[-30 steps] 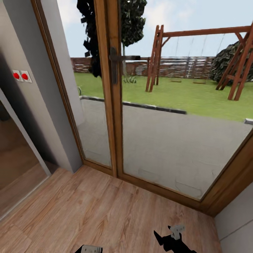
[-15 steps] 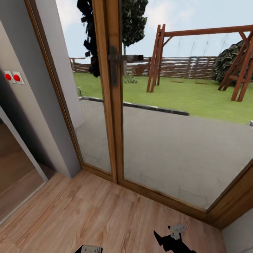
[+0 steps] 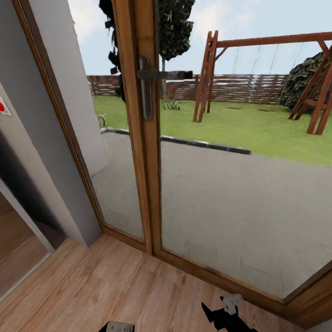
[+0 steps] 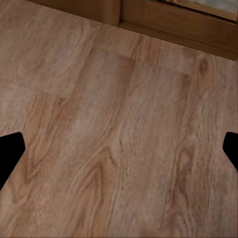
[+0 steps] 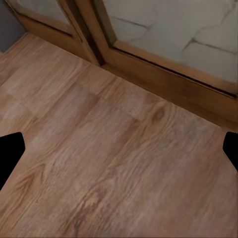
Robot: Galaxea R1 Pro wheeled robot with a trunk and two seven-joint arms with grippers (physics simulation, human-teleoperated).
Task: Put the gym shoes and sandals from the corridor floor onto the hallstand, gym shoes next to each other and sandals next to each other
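The gym shoes, the sandals and the hallstand are out of view. The corridor floor [image 3: 115, 286] of light brown wood planks runs up to a wooden-framed glass door [image 3: 145, 138]. My left gripper [image 4: 119, 153] hangs open over bare planks, its dark fingertips [image 4: 10, 158] far apart with nothing between them. My right gripper [image 5: 119, 153] is open too, above planks close to the door's bottom rail [image 5: 163, 69]. In the head view both grippers sit at the bottom edge, the left gripper [image 3: 116, 327] and the right gripper [image 3: 227, 314].
The door has a dark lever handle [image 3: 146, 87] and looks out on a paved patio, a lawn and a wooden swing frame [image 3: 258, 69]. A grey wall [image 3: 41, 152] with a red switch [image 3: 2, 107] stands at the left, beside a framed panel.
The whole head view has shifted: the door frame and the red switches have slid left and the door looks closer, so the camera has moved. Both grippers hold their place in the picture.
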